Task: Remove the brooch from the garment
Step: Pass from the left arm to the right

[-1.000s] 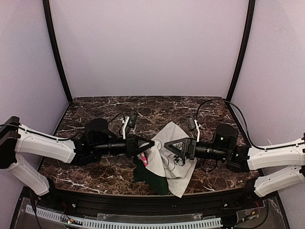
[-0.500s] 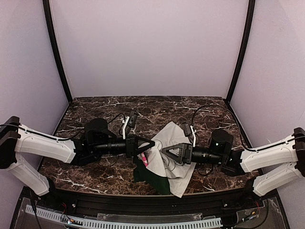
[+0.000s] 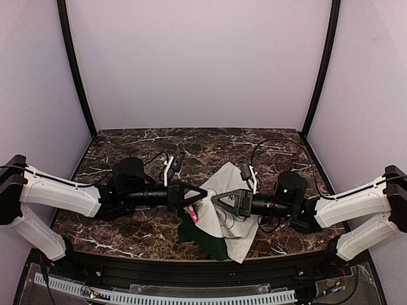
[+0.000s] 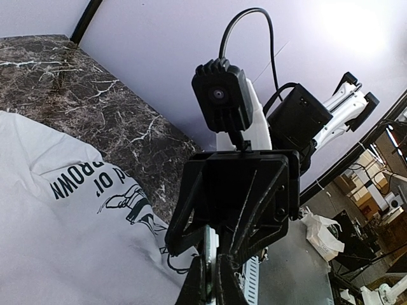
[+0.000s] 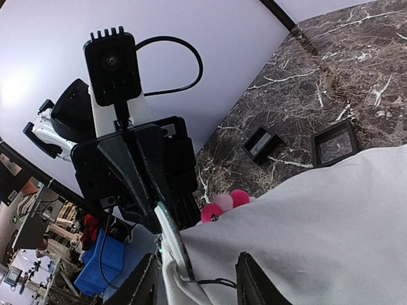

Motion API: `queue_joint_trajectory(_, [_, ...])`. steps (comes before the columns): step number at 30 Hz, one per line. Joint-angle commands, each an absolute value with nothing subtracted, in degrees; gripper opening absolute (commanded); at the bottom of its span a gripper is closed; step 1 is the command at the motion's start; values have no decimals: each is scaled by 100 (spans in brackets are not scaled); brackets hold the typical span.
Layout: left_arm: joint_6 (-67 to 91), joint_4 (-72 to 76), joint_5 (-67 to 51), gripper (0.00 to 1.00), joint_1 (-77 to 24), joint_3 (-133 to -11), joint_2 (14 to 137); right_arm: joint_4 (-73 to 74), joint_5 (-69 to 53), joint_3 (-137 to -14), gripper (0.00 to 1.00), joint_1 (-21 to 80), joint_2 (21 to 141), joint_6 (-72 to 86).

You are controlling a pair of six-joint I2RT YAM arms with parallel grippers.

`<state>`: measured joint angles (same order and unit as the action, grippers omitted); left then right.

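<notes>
The garment (image 3: 227,176), a white T-shirt with black print and dark green trim, lies bunched at the table's front middle. My left gripper (image 3: 204,192) is shut on its green-edged rim (image 4: 219,267) and holds it lifted. The brooch (image 3: 192,213), pink and white petals, is pinned just below that grip. It peeks over a white fold (image 5: 222,203) in the right wrist view. My right gripper (image 3: 213,197) faces the left one tip to tip. It is open, with a fold of white cloth (image 5: 318,222) between its fingers (image 5: 253,284).
Two small black square frames (image 5: 262,143) (image 5: 335,143) lie on the dark marble table (image 3: 127,143) behind the shirt. Cables loop above both wrists. White walls with black corner posts close in the back and sides.
My right gripper has slid left along the shirt until it almost meets the left one, and its jaws have narrowed. The left gripper has kept its hold and place.
</notes>
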<state>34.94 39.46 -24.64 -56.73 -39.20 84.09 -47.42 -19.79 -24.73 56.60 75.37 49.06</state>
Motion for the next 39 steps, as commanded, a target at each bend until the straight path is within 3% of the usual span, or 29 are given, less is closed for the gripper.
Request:
queue_joint_trajectory(1, [3476,4173,-2554,1,-5643,-3947,8332,-5085,-2098,-2597,39,5713,7652,4968])
queue_joint_trajectory(11, [3480,4192,-2553,1,-5649,-3959,8348,-5148,-2111,-2575,29,5719,7749,5016])
queue_joint_trajectory(25, [3474,4191,-2629,1,-5646,-3986,8380,-5265,-2123,-2575,23,5722,7883,5095])
queue_joint_trajectory(39, [3468,4220,-2792,1,-5651,-3973,8377,-5025,-1966,-2680,8,5722,8053,5258])
